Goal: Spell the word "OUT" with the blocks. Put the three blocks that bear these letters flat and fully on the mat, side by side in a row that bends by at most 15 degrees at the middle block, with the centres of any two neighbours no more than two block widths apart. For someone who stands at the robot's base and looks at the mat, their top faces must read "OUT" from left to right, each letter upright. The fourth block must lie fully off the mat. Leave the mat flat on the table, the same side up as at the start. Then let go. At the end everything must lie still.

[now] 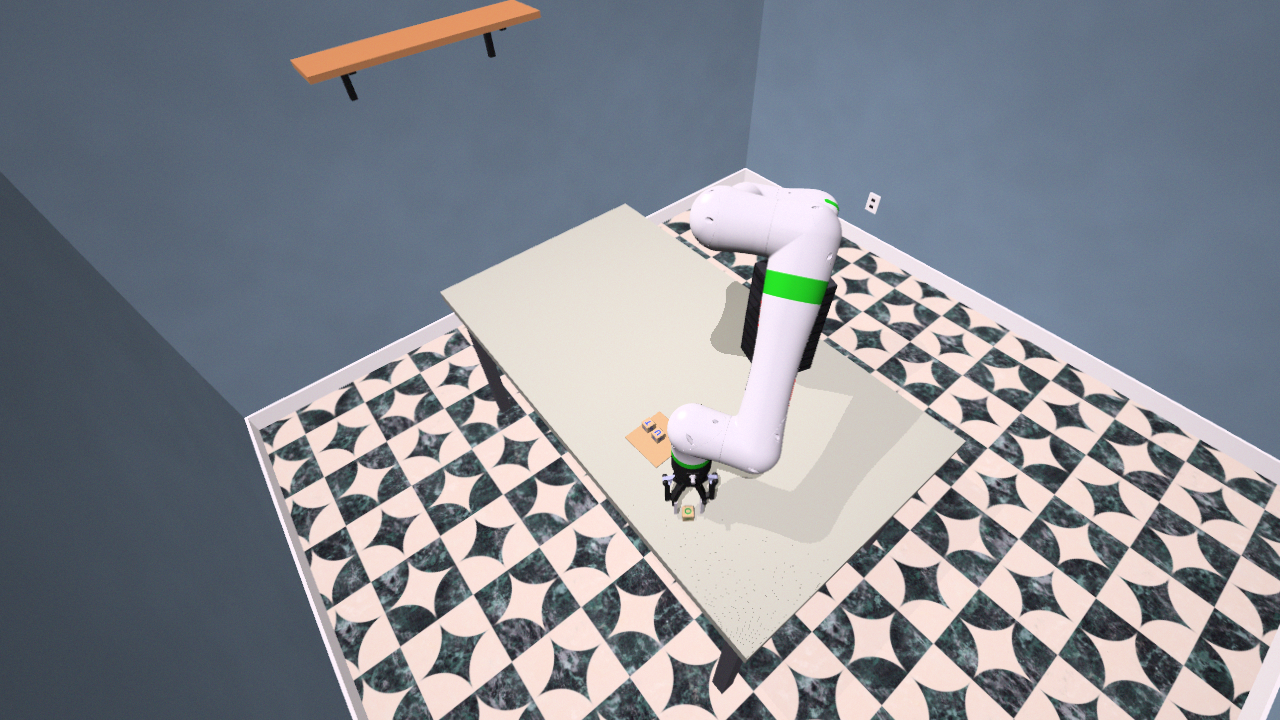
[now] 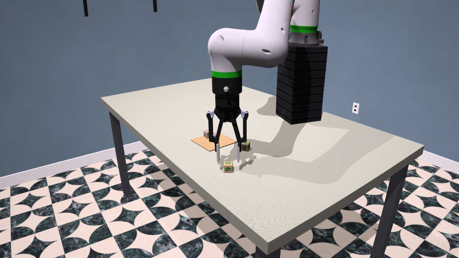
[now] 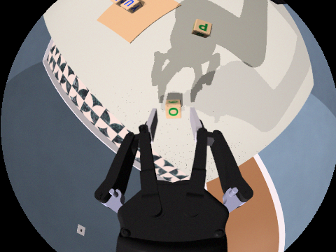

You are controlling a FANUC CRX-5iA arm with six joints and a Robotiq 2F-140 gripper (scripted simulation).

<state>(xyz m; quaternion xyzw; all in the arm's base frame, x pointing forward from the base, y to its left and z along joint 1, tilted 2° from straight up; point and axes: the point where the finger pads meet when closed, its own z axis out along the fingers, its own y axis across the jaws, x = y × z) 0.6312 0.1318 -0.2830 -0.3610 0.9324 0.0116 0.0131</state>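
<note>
The O block lies on the table near its front edge, off the mat, with its green O facing up. My gripper hangs straight above it, partly open and empty, with the fingertips a little above the block's top. The tan mat lies flat beyond it. The U block and the T block sit side by side on the mat's far part. The P block lies on the table beside the mat.
The robot's black base column stands at the back of the table. The table's front edge runs close by the O block. The arm hides the P block in the top view.
</note>
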